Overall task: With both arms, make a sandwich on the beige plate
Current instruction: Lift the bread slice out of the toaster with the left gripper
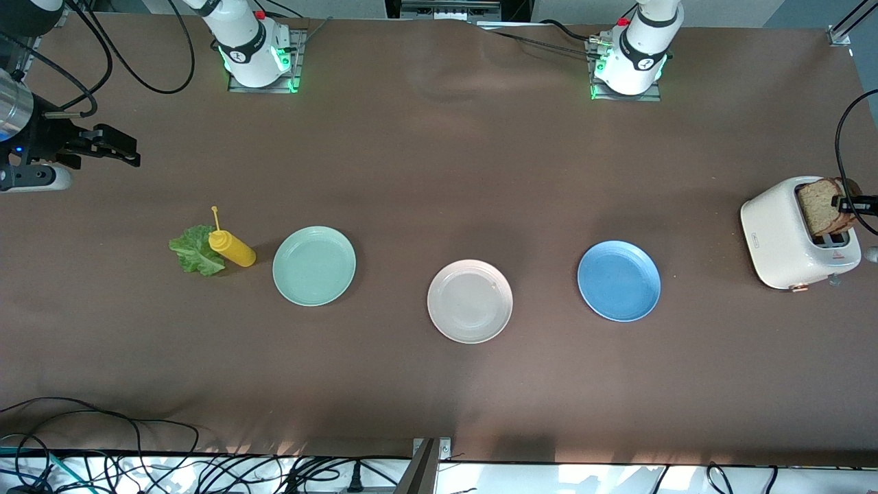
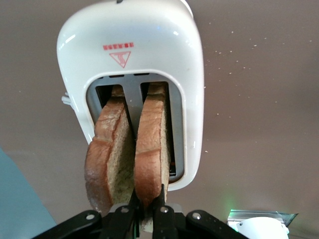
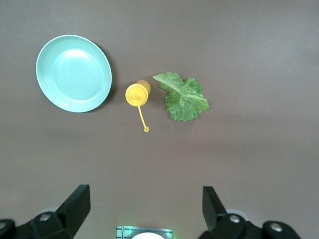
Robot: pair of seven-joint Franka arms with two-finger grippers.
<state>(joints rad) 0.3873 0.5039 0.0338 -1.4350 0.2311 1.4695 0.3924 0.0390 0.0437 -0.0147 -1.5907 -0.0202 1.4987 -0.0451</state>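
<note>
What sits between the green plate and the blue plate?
The beige plate, empty, lies between the green plate and the blue plate, a little nearer the front camera; the front view shows it.

The toast [image 2: 149,149] slices' lower halves sit hidden inside the toaster [image 2: 149,50]. The front view's edge cuts off the left gripper [image 1: 857,204] and most of the right arm [image 1: 41,147].

Beige plate [image 1: 470,300] bare; 2 toast slices [image 2: 130,154] upright in toaster [image 1: 782,237]; lettuce [image 1: 194,251] flat.

Red warning triangle on toaster [image 2: 130,74]
</note>
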